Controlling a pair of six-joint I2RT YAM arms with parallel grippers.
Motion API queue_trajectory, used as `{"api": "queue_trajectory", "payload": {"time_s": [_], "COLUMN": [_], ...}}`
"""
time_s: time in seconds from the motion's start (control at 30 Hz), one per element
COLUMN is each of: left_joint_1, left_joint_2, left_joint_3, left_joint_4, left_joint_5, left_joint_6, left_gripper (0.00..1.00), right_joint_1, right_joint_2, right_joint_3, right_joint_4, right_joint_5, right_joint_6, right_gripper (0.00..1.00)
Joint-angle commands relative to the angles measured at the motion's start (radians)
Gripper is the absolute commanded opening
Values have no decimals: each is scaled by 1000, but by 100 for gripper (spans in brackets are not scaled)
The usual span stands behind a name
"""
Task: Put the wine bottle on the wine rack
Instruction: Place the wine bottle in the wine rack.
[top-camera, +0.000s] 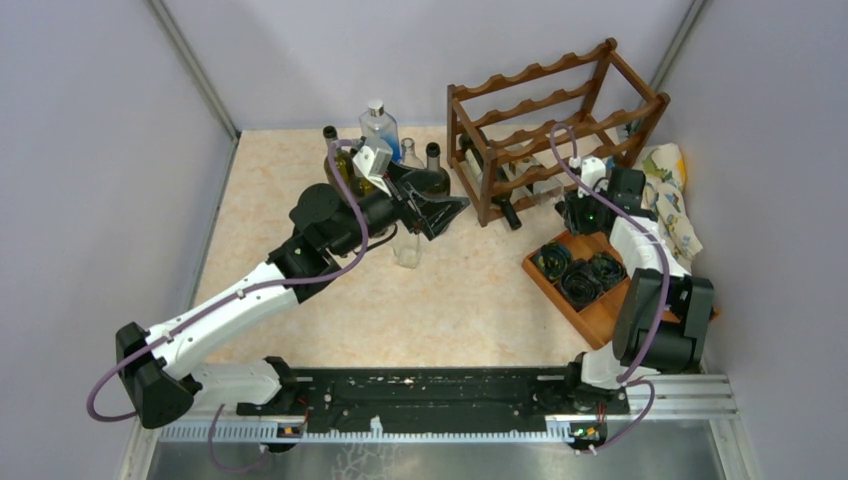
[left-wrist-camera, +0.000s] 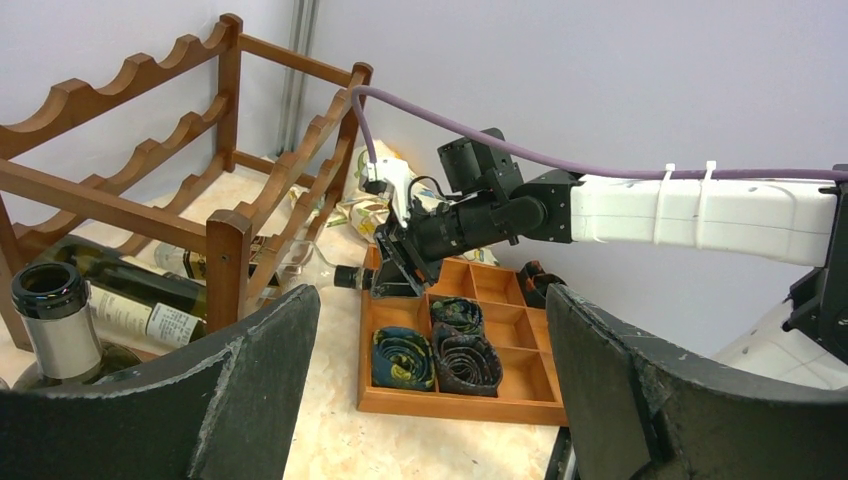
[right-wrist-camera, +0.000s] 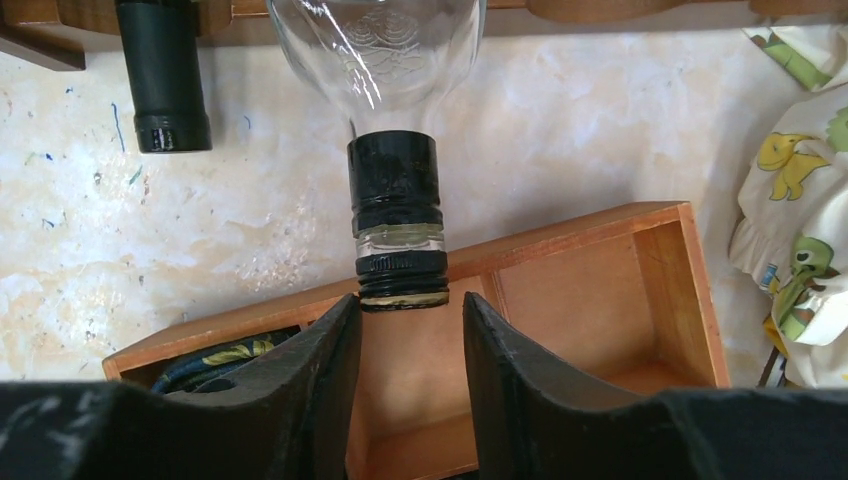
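Nearly done, I judge: the wine bottle (right-wrist-camera: 395, 195) lies in the bottom tier of the rack (top-camera: 530, 72) at 1 o'clock, neck out toward 5. Right tool (right-wrist-camera: 412, 305) brackets its mouth; pinching or loose, I cannot tell. Left tool (left-wrist-camera: 432, 292) gapes empty. Letting go and backing off are left.

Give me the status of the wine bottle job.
Done: a dark bottle and a clear bottle lie in the wine rack, lowest tier. In hand: the right pincer, jaws apart, flanks the clear bottle's mouth. To do: standing bottles beside the open left pincer wait.
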Motion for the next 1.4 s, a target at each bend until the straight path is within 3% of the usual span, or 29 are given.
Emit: {"api": "queue_trajectory", "payload": {"time_s": [0.0,0.63,0.77,0.93,1.37], "left_joint_1": [1,1,1,1,1], "left_joint_2": [-5,0,-2,-7,16], "left_joint_3": [33,30,29,28,58], "left_joint_4": [19,27,27,23,1], "left_joint_5": [15,17,17,11,15], "left_joint_6": [6,-2,-2,1,8], "left_gripper": [89,89,89,89,89], "right_joint_1": [-4,2,5,7,32], "right_joint_2": [18,28,36,43,106], "right_joint_3": [49,96,95,88,-13], "right_joint_4": [27,24,13,3,164], "right_joint_5": [-17,-36,-37,-39,-27], "right_joint_6": [-12,-13,-15,-44,-51], "right_gripper": [40,43,31,2,0]}}
